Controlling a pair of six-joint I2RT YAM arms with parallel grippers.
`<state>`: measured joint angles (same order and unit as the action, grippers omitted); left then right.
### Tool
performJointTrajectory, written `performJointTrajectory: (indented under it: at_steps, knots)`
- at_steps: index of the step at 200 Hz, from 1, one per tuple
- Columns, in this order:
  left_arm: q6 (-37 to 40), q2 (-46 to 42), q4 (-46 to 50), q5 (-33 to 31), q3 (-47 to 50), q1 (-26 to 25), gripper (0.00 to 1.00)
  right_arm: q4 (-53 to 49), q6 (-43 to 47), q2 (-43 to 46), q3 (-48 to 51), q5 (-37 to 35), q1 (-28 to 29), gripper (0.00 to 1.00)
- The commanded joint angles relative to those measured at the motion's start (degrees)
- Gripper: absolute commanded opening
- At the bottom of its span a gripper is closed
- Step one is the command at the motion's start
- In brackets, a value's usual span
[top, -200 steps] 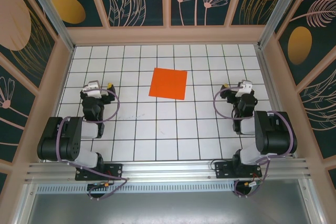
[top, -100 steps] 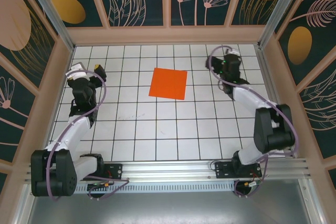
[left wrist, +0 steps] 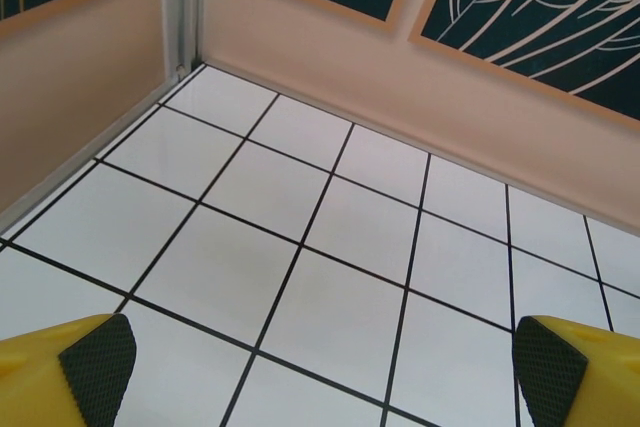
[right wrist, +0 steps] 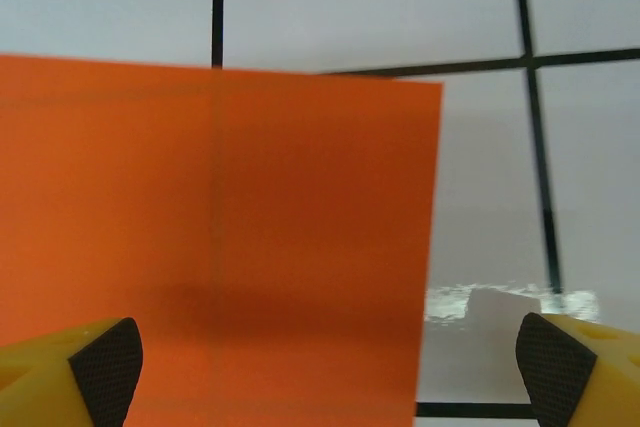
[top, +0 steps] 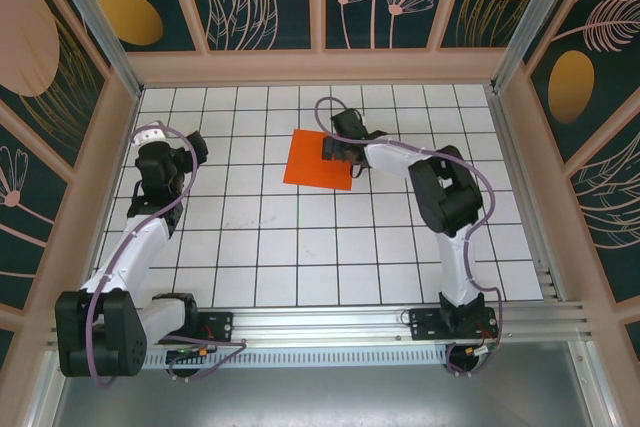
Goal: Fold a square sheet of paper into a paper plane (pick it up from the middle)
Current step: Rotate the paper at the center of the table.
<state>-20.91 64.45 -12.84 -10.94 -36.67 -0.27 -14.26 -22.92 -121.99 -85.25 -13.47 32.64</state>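
Orange paper sheet (top: pixel 312 161), thin, plain and square, lies flat on the white black-gridded tabletop (top: pixel 300 237), in the far middle and turned slightly against the grid lines. In the right wrist view the orange paper sheet (right wrist: pixel 210 247) shows a faint straight line down its face, a sharp far right corner and a clean, straight right edge, with shadow across its near part. Bare tiles border it on every side, and the peach back wall (top: pixel 320 69) stands beyond further rows of tiles. The right gripper (top: pixel 332 150) is over the sheet's right side, jaws spread wide with nothing between them (right wrist: pixel 325 367): one dark pad (right wrist: pixel 100 372) above the paper, the other past its edge above white tile. Contact cannot be told. The left gripper (top: pixel 170 140) is well apart, near the left wall, jaws likewise wide apart (left wrist: pixel 325 372) above bare tiles, facing the far left corner post (left wrist: pixel 183 7).
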Motion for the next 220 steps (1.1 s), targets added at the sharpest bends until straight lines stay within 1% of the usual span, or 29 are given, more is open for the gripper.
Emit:
performJointTrajectory:
  at_steps: [1,23,45,58,84,103,115,128,142,163,182,200,220]
  knots:
    - [0.1,0.6,1.1,0.8,-1.9,0.4,0.99,-9.0,0.8,-3.3,-4.6,-4.9,1.2,0.99]
    - [0.3,0.8,1.0,0.8,-1.7,0.4,0.99,-11.7,1.9,-4.9,-5.2,-6.1,1.5,0.99]
    - [0.3,1.1,1.1,0.7,-1.7,0.3,0.99,-13.4,5.0,-4.3,-2.2,-6.4,1.5,0.99]
    - [0.3,1.3,1.3,0.7,-1.6,0.4,0.99,-14.3,7.8,-3.1,1.0,-7.6,1.6,0.99]
    - [0.2,1.6,1.7,1.0,-2.0,0.4,0.99,-16.1,14.3,1.2,11.1,-9.8,1.8,0.99]
    - [-0.1,1.7,1.9,1.3,-2.3,0.4,0.99,-17.5,16.9,5.8,17.6,-11.9,1.7,0.99]
    - [-0.4,1.8,1.9,1.6,-2.4,0.4,0.98,-17.7,17.0,8.8,19.3,-13.4,1.5,0.99]
    - [-0.5,2.1,2.0,2.0,-2.8,0.4,0.99,-17.9,15.6,11.2,17.4,-12.6,0.8,0.99]
    - [-0.8,2.4,2.5,2.1,-3.3,0.3,0.99,-17.5,13.6,12.6,13.0,-9.4,1.1,0.99]
    - [-0.7,2.5,3.4,2.2,-3.7,0.3,0.99,-13.9,10.8,12.8,7.8,0.7,1.8,0.99]
    - [-0.4,2.3,4.1,1.7,-3.6,0.4,0.98,-11.5,8.3,10.3,3.7,8.4,2.3,0.98]
    - [-0.3,2.3,4.5,1.4,-3.5,0.4,0.99,-12.5,8.9,6.7,-0.1,8.8,2.9,0.95]
    - [-0.2,2.4,4.4,1.7,-3.4,0.4,0.99,-14.3,12.7,4.1,-2.4,8.5,3.0,0.93]
